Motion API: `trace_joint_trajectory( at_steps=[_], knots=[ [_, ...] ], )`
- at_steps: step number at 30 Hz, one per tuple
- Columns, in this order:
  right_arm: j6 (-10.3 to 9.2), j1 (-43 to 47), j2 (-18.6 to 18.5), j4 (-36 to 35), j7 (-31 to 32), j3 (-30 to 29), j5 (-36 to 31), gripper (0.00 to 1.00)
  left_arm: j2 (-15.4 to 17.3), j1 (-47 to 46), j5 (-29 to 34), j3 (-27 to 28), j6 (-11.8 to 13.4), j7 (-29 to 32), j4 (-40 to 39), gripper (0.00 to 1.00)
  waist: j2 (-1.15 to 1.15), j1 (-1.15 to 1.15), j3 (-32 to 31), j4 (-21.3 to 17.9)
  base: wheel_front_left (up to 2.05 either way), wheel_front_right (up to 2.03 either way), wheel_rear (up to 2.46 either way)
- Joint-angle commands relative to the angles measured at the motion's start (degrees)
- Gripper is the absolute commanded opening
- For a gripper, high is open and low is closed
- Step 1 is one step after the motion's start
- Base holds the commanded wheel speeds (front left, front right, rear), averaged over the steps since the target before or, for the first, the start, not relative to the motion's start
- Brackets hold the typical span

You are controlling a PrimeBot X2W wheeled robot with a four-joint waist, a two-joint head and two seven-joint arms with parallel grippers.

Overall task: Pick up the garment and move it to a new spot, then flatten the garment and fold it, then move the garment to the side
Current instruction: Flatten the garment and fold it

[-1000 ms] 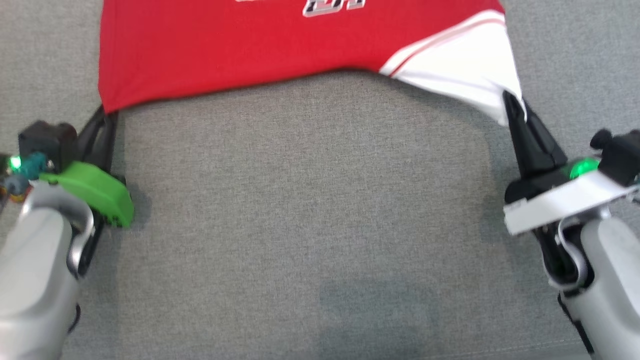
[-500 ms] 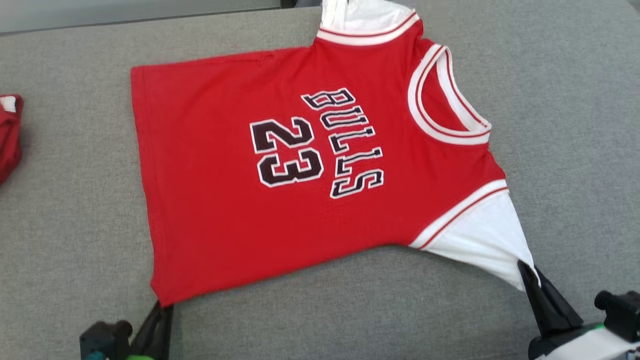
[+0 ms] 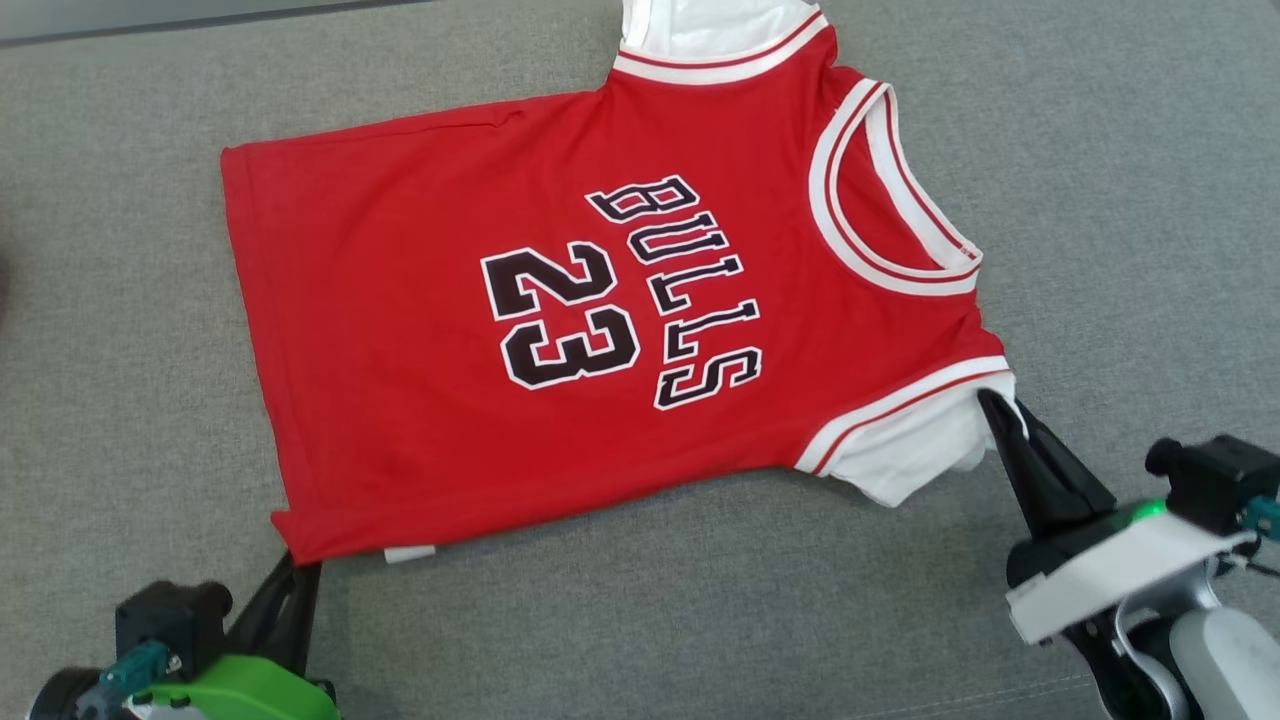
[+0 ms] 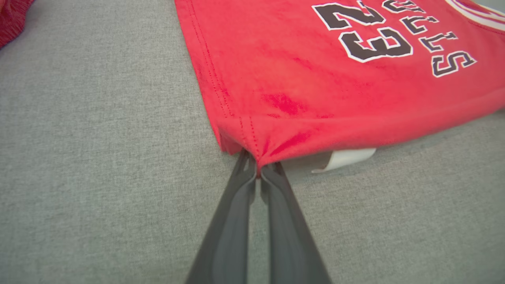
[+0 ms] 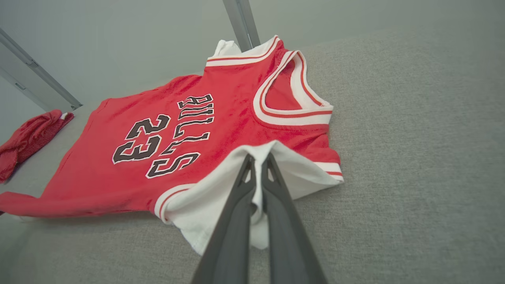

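Your garment (image 3: 420,350), a red jersey, lies spread print-up across the middle of the head view on grey cloth (image 3: 640,620); left gripper (image 3: 297,566), lower left, clenched on its hem corner; right gripper (image 3: 1000,412), right of centre, clamped on the white sleeve (image 3: 910,450); another red cloth (image 5: 27,138) at the right wrist view's left edge.

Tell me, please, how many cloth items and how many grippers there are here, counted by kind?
Cloth items: 2 (red "BULLS 23" jersey with white sleeves; crumpled red cloth)
Grippers: 2 (left gripper, right gripper, each pinching the jersey)
Total: 4
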Motion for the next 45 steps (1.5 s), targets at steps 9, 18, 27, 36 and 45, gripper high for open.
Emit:
trace_joint_trajectory(
  at_steps=[9,18,27,36,45],
  knots=[
    [-0.04,-17.5,-2.2,5.1,4.1,2.7,2.4,0.0,3.7,-13.9,1.2,-1.8,-3.5,10.6,0.4,0.0,0.0,0.01,3.9,2.3,0.0,0.0,0.0],
    [-0.04,-29.9,-2.2,14.5,5.9,4.9,1.5,0.0,2.0,-26.2,2.0,-4.5,-7.3,17.6,8.7,0.0,0.0,0.01,6.5,4.0,0.0,0.0,0.0],
    [-0.04,-34.0,-1.7,23.3,4.6,7.3,0.1,0.13,-0.7,-32.7,2.2,-6.5,-9.6,19.3,17.5,0.26,0.0,0.01,6.4,4.4,0.0,0.0,0.0],
    [-0.04,-33.2,-2.6,25.6,-1.3,7.4,-1.9,1.0,0.0,-28.4,2.5,-5.9,-7.1,16.6,17.1,1.0,0.0,0.01,4.4,4.1,0.0,0.0,0.0],
    [-0.05,-25.9,-3.7,20.6,-7.6,2.5,-10.6,1.0,-2.9,-20.5,2.5,-3.2,-2.0,6.0,11.7,1.0,0.0,0.01,1.2,4.1,0.0,0.0,0.0]
  ],
)
